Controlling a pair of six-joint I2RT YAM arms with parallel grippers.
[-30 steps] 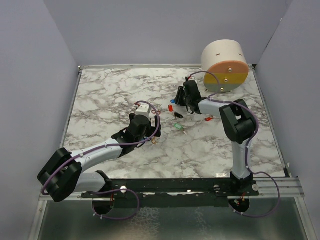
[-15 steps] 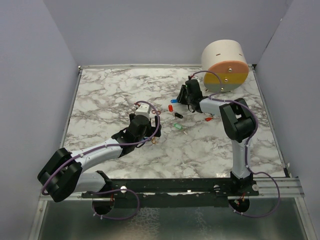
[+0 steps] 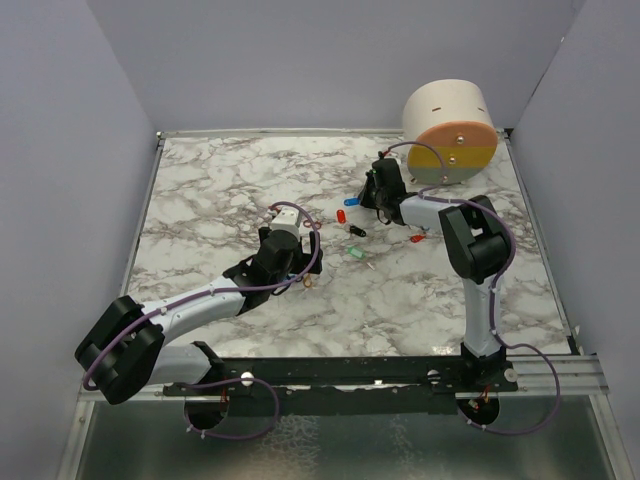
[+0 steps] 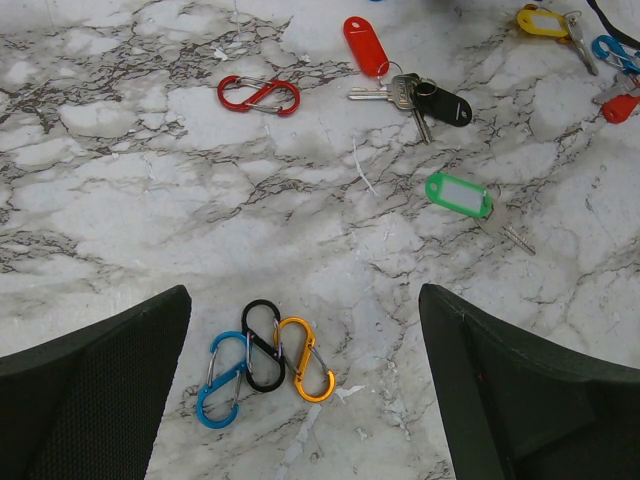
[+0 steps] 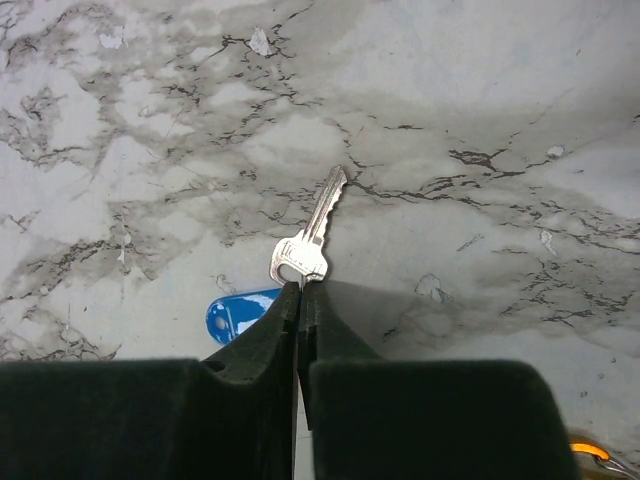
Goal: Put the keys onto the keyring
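The keyring [image 4: 262, 362], linked oval loops in blue, black and orange, lies on the marble between the fingers of my left gripper [image 4: 305, 400], which is wide open and holds nothing. A single red loop [image 4: 259, 96] lies farther off. Beyond it are the keys: a red-tagged and black-tagged bunch [image 4: 400, 85], a green-tagged one [image 4: 458, 194] and a yellow-tagged one [image 4: 541, 21]. My right gripper [image 5: 301, 290] is shut on the head of a silver key [image 5: 312, 238], whose blue tag [image 5: 238, 313] is half hidden behind the left finger. From above, the right gripper [image 3: 375, 195] sits at the back near the blue tag [image 3: 352, 201].
A cream cylinder with an orange and yellow face [image 3: 450, 130] stands at the back right corner. A small red piece [image 3: 417, 238] lies beside the right arm. Grey walls close in the marble table [image 3: 220, 190] on three sides.
The right gripper's jaws have closed onto the silver key's head, and the gripper has shifted slightly toward the back right. The left arm has stayed still and open.
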